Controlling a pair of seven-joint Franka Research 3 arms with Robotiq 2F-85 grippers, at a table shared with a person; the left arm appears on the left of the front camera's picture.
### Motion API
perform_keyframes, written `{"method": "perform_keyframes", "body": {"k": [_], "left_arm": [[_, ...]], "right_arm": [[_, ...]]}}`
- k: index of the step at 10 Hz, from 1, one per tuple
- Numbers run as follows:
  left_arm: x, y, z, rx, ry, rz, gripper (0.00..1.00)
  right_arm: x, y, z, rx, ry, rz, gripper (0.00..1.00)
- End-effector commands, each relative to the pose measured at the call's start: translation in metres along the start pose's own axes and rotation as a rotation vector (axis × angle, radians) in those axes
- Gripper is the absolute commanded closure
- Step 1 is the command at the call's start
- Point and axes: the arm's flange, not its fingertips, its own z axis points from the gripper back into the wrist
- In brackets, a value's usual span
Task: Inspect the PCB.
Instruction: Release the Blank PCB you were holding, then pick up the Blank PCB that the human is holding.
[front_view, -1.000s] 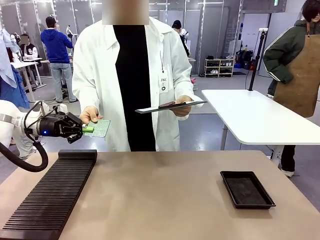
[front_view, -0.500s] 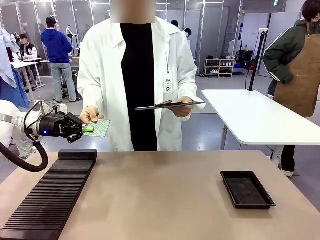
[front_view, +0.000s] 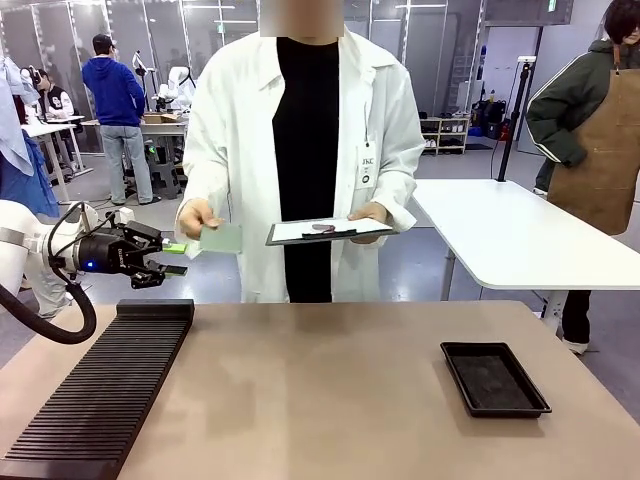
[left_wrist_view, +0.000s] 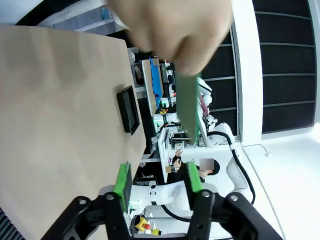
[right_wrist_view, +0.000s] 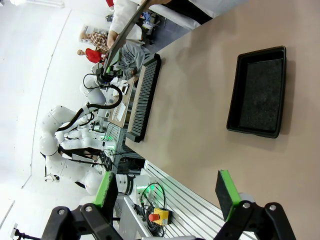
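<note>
The PCB (front_view: 222, 238) sits in the person's hand (front_view: 197, 215), just beyond the tips of the left pincer (front_view: 172, 259) and apart from them. The board seems to be with the person for the looking-over (the pincer's share of the handover appears done). The person's other hand (front_view: 372, 212) holds a white clipboard (front_view: 325, 230) level, farther out from the pincer, probably for noting findings.

The left pincer's jaws stand apart with nothing between them. In its wrist view the board shows edge-on straight ahead of the green pads (left_wrist_view: 122, 180), pinched from above by a blurred hand. The left arm reaches out level past the bench's (front_view: 330, 400) far left corner, pointing toward the person, with the end of a ridged black rack (front_view: 100, 390) below it. The right pincer (right_wrist_view: 167, 195) is also spread wide and empty, over the bench, with the black tray (right_wrist_view: 257, 92) ahead of it.
</note>
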Motion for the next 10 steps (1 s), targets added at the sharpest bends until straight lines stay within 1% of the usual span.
{"method": "perform_keyframes", "body": {"k": [1, 3, 4, 5, 6, 8, 10], "left_arm": [[-0.001, -0.002, 0.0, -0.005, -0.002, 0.001, 0.0], [-0.002, -0.002, -0.001, -0.002, 0.003, 0.003, 0.0], [-0.002, -0.003, -0.001, 0.001, 0.005, 0.003, 0.03], [-0.002, -0.005, 0.001, 0.004, 0.003, -0.002, 0.0], [-0.005, -0.007, 0.004, 0.007, -0.005, -0.008, 0.0], [-0.013, -0.01, 0.009, -0.014, 0.025, -0.039, 0.0], [-0.015, -0.012, 0.011, -0.02, 0.03, -0.035, 0.0]], "right_arm": [[-0.001, 0.001, 0.001, 0.007, -0.001, 0.007, 0.0], [-0.001, 0.001, 0.001, 0.007, -0.001, 0.007, 0.0], [-0.001, 0.001, 0.001, 0.007, -0.001, 0.007, 0.0], [-0.001, 0.001, 0.001, 0.007, -0.001, 0.007, 0.0], [-0.001, 0.001, 0.001, 0.007, -0.001, 0.007, 0.0], [-0.001, 0.001, 0.001, 0.007, -0.001, 0.007, 0.0], [-0.001, 0.001, 0.001, 0.007, -0.001, 0.007, 0.0]]}}
